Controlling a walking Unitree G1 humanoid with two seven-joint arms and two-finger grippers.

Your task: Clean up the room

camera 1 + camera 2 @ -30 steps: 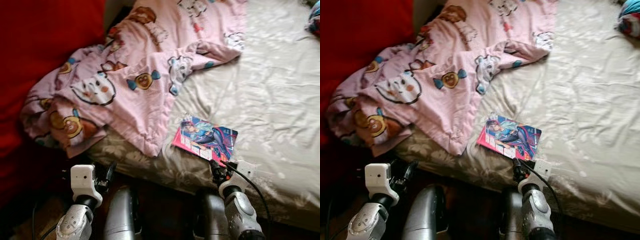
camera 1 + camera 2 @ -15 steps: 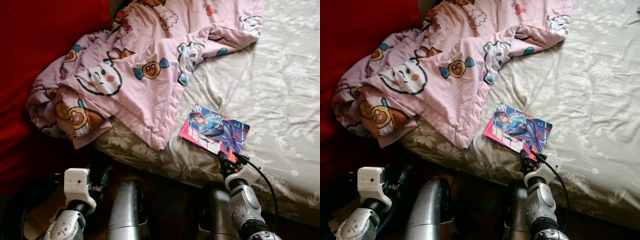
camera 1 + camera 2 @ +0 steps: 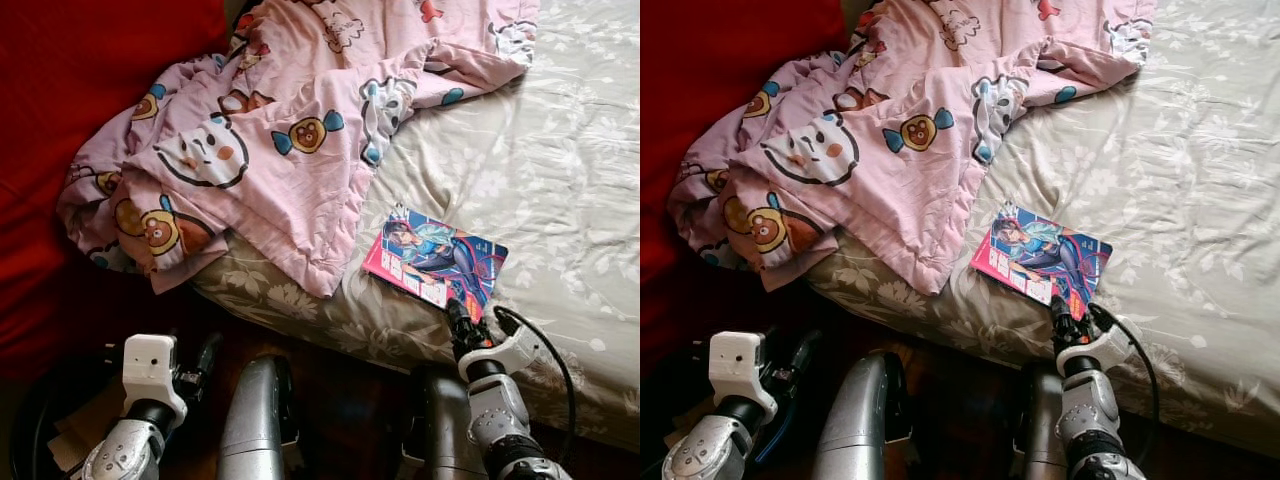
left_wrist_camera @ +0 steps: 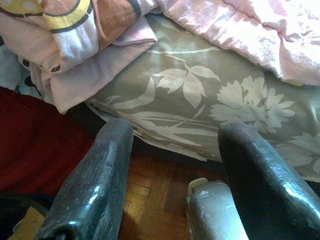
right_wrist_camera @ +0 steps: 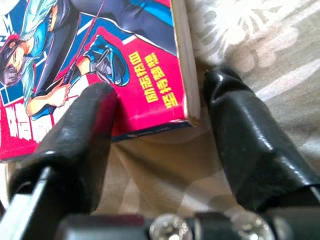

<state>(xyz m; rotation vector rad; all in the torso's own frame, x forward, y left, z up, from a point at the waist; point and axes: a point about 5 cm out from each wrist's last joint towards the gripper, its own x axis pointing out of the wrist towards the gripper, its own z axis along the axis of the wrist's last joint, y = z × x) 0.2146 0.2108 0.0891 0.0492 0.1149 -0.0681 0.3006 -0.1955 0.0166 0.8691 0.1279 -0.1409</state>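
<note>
A comic book [image 3: 436,262] lies flat on the bed [image 3: 560,180], near its front edge and just beside the pink quilt [image 3: 290,130]. The right gripper [image 5: 159,122] sits at the book's near corner, fingers spread wide, one over the cover, one on the sheet. The left gripper [image 4: 175,175] hangs below the bed's edge, fingers wide apart, holding nothing.

I am looking at a bed covered by a grey-green floral sheet [image 3: 560,150], which is lying wrinkled and hanging over the near edge. A pink cartoon-print blanket [image 3: 290,110] is lying bunched across the bed's left part, its folds spilling over the corner. A red surface [image 3: 60,80] is rising just beside the blanket. Below the bed edge I am seeing a dark wooden parquet floor [image 4: 150,210].
</note>
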